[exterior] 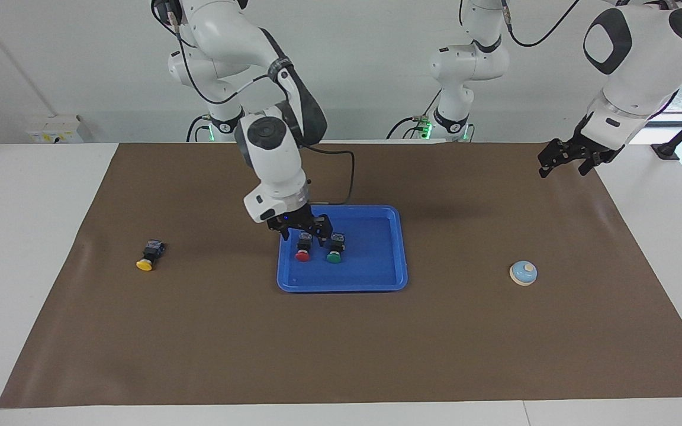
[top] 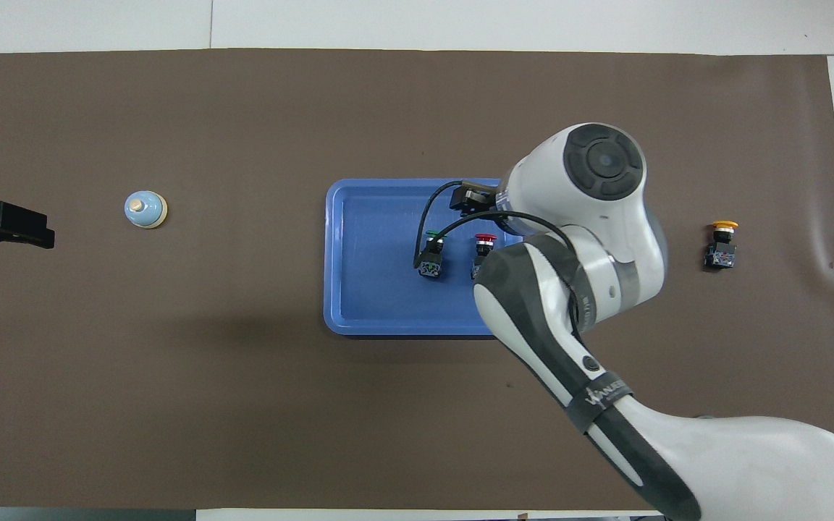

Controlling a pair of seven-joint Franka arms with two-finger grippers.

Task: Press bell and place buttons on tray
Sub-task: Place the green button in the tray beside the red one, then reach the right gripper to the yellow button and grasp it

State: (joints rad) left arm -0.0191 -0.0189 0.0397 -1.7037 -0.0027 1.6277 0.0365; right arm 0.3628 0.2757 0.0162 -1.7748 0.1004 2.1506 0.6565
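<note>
Black, splayed fingers are seen on the right gripper, which hangs empty over the shallow bright-blue plastic tray, above the side farther from the robots and toward the right arm's end. Just beneath it, the red-capped black push-button switch and the green-capped black push-button switch lie side by side on the tray floor, apart from each other. The yellow-capped black push-button switch is left on the brown mat, well apart from the tray at the right arm's end.

Judgement: the yellow switch is the next pick. A clean lift clear of the red switch is called for first, then a descent squarely over the black body, not the rounded cap, which could slip.

The small light-blue dome bell sits toward the left arm's end. The left gripper is held wide and waiting above the mat's short end.
</note>
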